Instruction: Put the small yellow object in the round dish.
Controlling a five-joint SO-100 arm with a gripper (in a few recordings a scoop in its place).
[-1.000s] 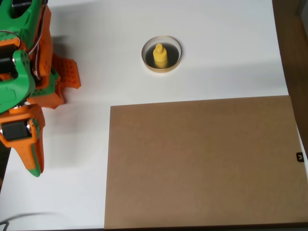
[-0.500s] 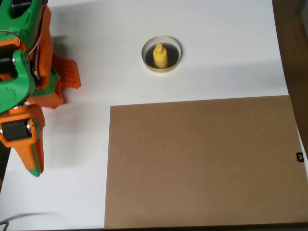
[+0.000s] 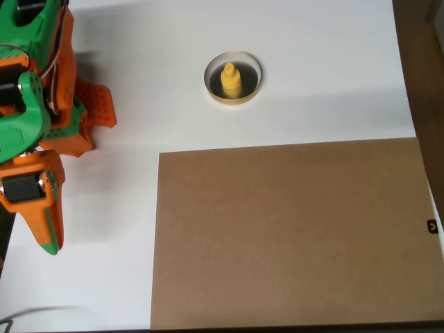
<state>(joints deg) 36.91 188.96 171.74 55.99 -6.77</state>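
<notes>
The small yellow object stands upright inside the round dish, knob on top, in the upper middle of the overhead view. The dish has a pale rim and a dark inside. My green and orange arm is folded at the far left edge. Its gripper points toward the bottom of the picture, far from the dish. The orange jaw and the green jaw lie together, shut, with nothing between them.
A large brown cardboard sheet covers the lower right of the white table. A dark brown strip runs along the right edge, with a small black mark lower down on that side.
</notes>
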